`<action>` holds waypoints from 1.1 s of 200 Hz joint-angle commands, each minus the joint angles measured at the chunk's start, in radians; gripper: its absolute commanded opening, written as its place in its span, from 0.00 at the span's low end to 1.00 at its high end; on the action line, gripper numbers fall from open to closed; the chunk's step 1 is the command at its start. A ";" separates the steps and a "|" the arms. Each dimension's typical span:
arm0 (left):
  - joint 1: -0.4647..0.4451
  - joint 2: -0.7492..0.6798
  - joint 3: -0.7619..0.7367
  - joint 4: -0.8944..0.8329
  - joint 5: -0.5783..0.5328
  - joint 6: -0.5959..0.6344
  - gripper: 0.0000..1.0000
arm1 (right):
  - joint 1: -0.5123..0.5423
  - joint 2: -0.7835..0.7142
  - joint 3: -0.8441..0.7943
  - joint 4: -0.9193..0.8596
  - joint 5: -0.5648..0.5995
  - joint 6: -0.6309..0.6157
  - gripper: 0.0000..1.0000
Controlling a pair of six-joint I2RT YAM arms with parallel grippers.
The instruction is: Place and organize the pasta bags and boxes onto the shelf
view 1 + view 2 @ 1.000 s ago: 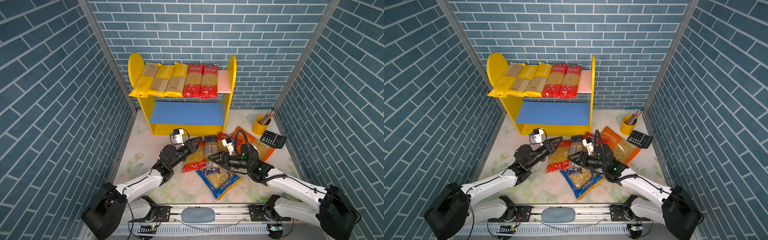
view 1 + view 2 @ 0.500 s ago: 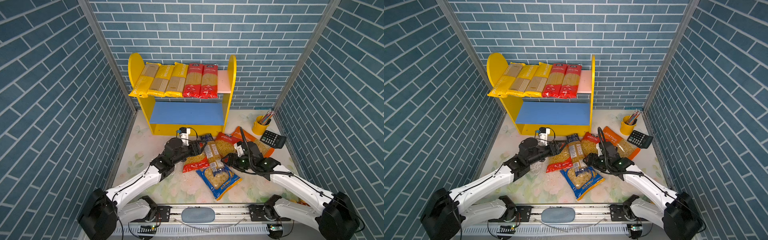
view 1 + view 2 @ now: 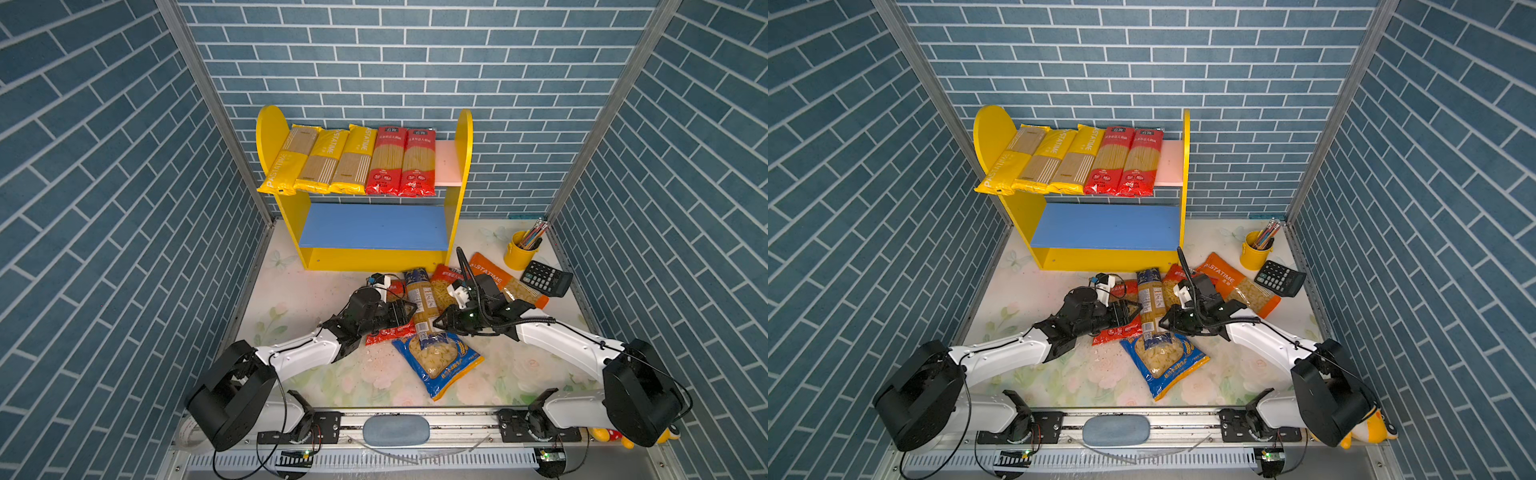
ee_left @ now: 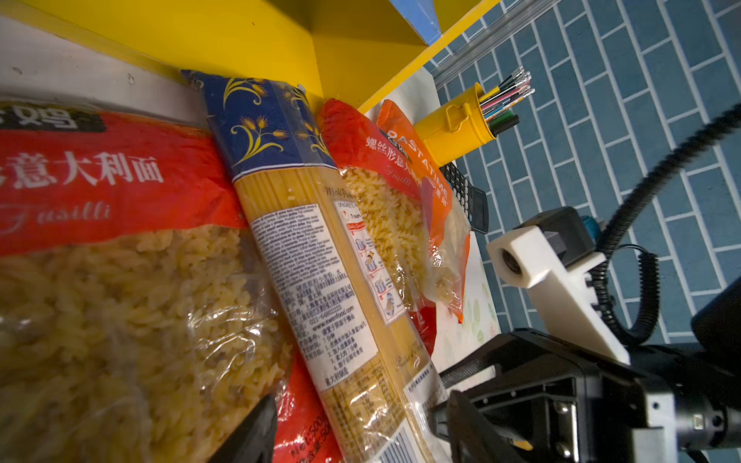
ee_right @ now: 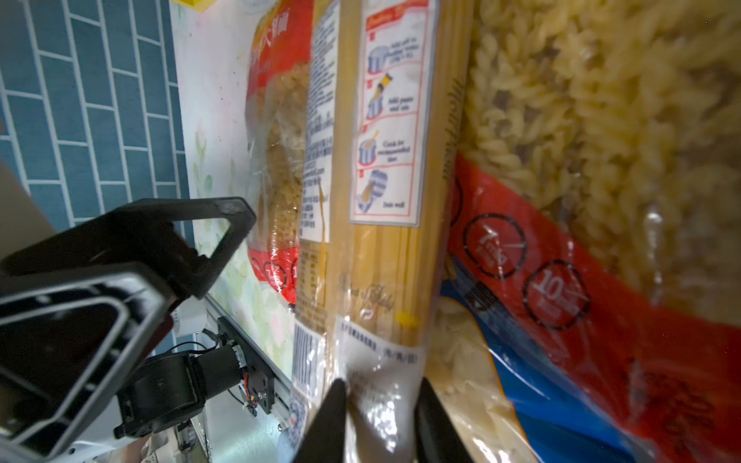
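The near sealed end of the dark-blue spaghetti pack is pinched between the narrowly set jaws of the right gripper. The rest of the pack runs away from the fingertips toward the shelf, which stands well beyond them. The left gripper is spread wide astride the same pack and nothing is gripped by it.

Below both pincers the pack is laid across a red fusilli bag, and its gripped end is rested on a blue short-pasta bag just beside the right fingertips.

Perhaps only thin film is caught, so the pack could be torn or slipped free when lifted. Held at 1 end, it would likely sag and swing, and the bags underneath could be dragged along. The bare strip of pink board beside the 5 shelved packs looks narrow, so a neighbour could be knocked off.
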 commanded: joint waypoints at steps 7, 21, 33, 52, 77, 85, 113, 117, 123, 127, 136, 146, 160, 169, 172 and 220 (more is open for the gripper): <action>0.010 -0.008 -0.002 0.035 0.005 0.001 0.67 | -0.002 -0.035 0.093 -0.156 0.011 -0.101 0.16; 0.013 -0.026 0.004 0.022 0.005 -0.002 0.68 | -0.001 -0.042 0.147 -0.284 0.066 -0.166 0.10; 0.016 -0.046 0.008 0.009 0.001 -0.002 0.67 | 0.012 -0.057 0.202 -0.400 0.170 -0.224 0.06; 0.029 -0.088 0.011 -0.017 -0.007 -0.005 0.67 | 0.028 -0.083 0.290 -0.549 0.325 -0.310 0.03; 0.056 -0.157 0.012 -0.066 -0.015 -0.003 0.68 | 0.069 -0.077 0.404 -0.722 0.587 -0.382 0.01; 0.062 -0.175 0.013 -0.083 -0.016 0.000 0.68 | 0.098 -0.074 0.430 -0.764 0.690 -0.397 0.01; 0.073 -0.208 0.009 -0.118 -0.020 0.007 0.68 | 0.196 -0.050 0.469 -0.860 0.968 -0.413 0.00; 0.074 -0.208 0.007 -0.118 -0.020 0.007 0.68 | 0.211 -0.047 0.467 -0.867 0.999 -0.410 0.00; 0.074 -0.206 0.004 -0.117 -0.020 0.004 0.68 | 0.233 -0.045 0.459 -0.869 1.036 -0.408 0.00; 0.074 -0.204 0.000 -0.115 -0.018 0.001 0.68 | 0.248 -0.042 0.451 -0.869 1.066 -0.406 0.00; 0.073 -0.201 -0.011 -0.108 -0.018 -0.004 0.68 | 0.282 -0.032 0.437 -0.871 1.114 -0.396 0.00; 0.074 -0.199 -0.026 -0.098 -0.023 -0.015 0.68 | 0.316 -0.014 0.424 -0.871 1.142 -0.385 0.00; 0.074 -0.194 -0.049 -0.072 -0.026 -0.036 0.68 | 0.362 0.012 0.407 -0.854 1.143 -0.367 0.00; 0.073 -0.187 -0.061 -0.053 -0.023 -0.047 0.68 | 0.382 0.028 0.398 -0.841 1.136 -0.354 0.00; 0.072 -0.184 -0.064 -0.044 -0.020 -0.051 0.68 | 0.388 0.033 0.399 -0.839 1.138 -0.349 0.00; 0.044 -0.143 -0.067 -0.019 -0.006 -0.063 0.67 | 0.494 0.070 0.381 -0.731 1.118 -0.340 0.00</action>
